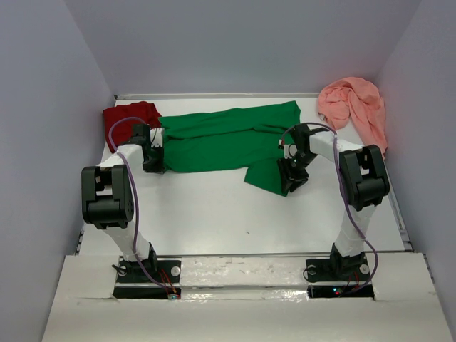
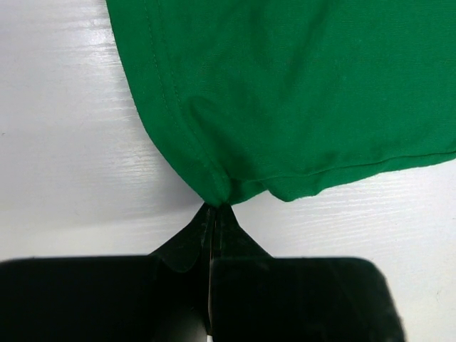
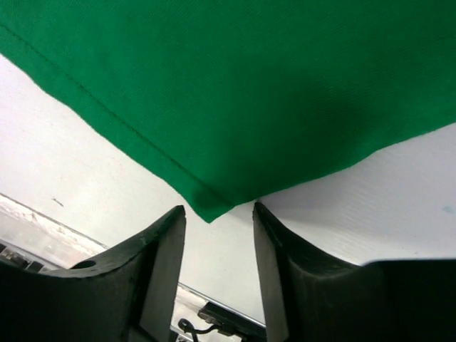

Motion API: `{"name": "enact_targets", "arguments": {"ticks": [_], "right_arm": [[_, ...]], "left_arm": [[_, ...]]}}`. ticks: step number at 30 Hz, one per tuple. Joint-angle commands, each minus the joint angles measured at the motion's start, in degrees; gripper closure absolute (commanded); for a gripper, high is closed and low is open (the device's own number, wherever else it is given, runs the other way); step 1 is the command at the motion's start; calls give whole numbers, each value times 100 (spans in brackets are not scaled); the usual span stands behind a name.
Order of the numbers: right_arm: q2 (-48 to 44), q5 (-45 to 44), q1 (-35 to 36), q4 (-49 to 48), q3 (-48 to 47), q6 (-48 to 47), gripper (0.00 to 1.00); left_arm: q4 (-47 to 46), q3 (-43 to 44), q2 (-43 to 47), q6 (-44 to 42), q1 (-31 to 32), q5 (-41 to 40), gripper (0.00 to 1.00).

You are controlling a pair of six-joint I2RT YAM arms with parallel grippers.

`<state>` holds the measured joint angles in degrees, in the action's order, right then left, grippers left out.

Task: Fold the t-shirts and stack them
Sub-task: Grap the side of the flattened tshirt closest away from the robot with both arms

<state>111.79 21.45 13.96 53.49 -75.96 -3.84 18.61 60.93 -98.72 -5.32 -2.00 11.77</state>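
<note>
The left gripper point(image 2: 214, 212) is clenched, and its two tips pinch a hemmed corner of the green t-shirt point(image 2: 299, 92); the cloth fans out from this pinch, away from the wrist. The right gripper point(image 3: 217, 217) has its jaws apart. Another hemmed corner of the same shirt points into the gap between them, and neither finger point(image 3: 167, 246) squeezes it. In my judgement the left arm has its hold and the right arm is about to take its own. From above, the green t-shirt lies spread on the white table point(image 1: 214, 214) between the two arms. Its long axis runs left to right, and one flap reaches down toward the right gripper. The corner the right arm needs is directly ahead of its tips, so I judge that a small advance and a closing are called for. The dark red t-shirt point(image 1: 130, 114) is bunched in the far left corner, just behind the left gripper. The salmon-pink t-shirt point(image 1: 354, 107) is crumpled in the far right corner, apart from the green one.
</note>
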Motion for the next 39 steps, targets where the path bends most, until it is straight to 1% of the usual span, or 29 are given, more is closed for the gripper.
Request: {"name": "enact_targets", "arguments": {"ticks": [1, 5, 9, 14, 18, 24, 28, 33, 39], "right_arm": [[71, -150, 90, 135, 117, -205, 49], [194, -264, 90, 232, 117, -267, 46], [194, -361, 203, 65, 178, -276, 46], [256, -834, 257, -137, 275, -214, 47], [2, -1222, 318, -751, 450, -74, 47], [-262, -1617, 371, -1262, 565, 120, 47], [-403, -1951, 590, -1596, 662, 181, 48], [-509, -2110, 889, -1973, 802, 234, 49], [-298, -2075, 1091, -2010, 785, 331, 50]], "left_arm": [[178, 271, 265, 14, -11, 53, 100], [196, 341, 256, 22, -2, 62, 100], [196, 385, 239, 40, 24, 71, 100], [160, 376, 204, 40, 33, 115, 100], [108, 359, 186, 40, 42, 159, 100], [64, 332, 177, 40, 42, 220, 100], [20, 315, 177, 40, 42, 264, 100], [-24, 297, 160, 31, 51, 308, 100], [-33, 306, 168, -4, 51, 308, 100]]}}
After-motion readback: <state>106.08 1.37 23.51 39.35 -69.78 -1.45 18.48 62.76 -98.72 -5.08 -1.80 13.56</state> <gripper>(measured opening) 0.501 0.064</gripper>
